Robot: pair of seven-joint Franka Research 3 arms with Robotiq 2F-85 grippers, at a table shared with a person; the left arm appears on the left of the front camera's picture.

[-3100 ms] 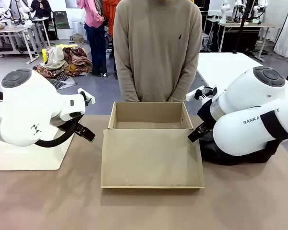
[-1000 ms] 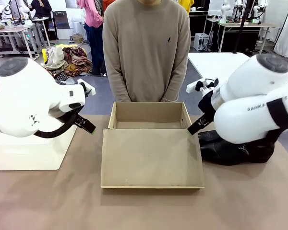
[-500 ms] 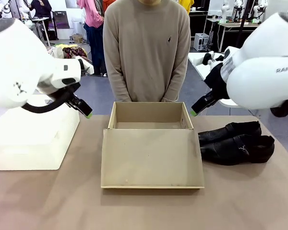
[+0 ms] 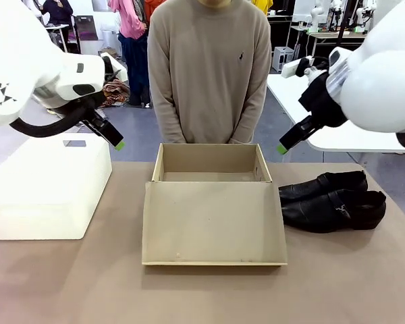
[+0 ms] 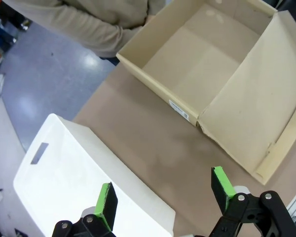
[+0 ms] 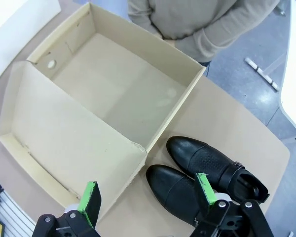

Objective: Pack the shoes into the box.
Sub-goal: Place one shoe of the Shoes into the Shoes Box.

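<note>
Hovering | right claw [image 6: 147, 187] released, 2 shoes [image 6: 202, 160] below, just beside box [image 6: 113, 94] | left claw [image 5: 163, 183] released, box ahead

At worktop [image 4: 202, 293] middle, box [image 4: 209, 159] with flap toward near edge; shoes [image 4: 327, 206] just right of it; container [image 4: 47, 192] near left edge.

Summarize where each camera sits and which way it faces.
Front: sits between the arms, faces across the table at the person; left gripper and right gripper show high.
Left wrist: looks down on the box and white plastic box; own open fingers below.
Right wrist: looks down on the box and shoes; own open fingers below.
Shared: all show the empty open box.
</note>
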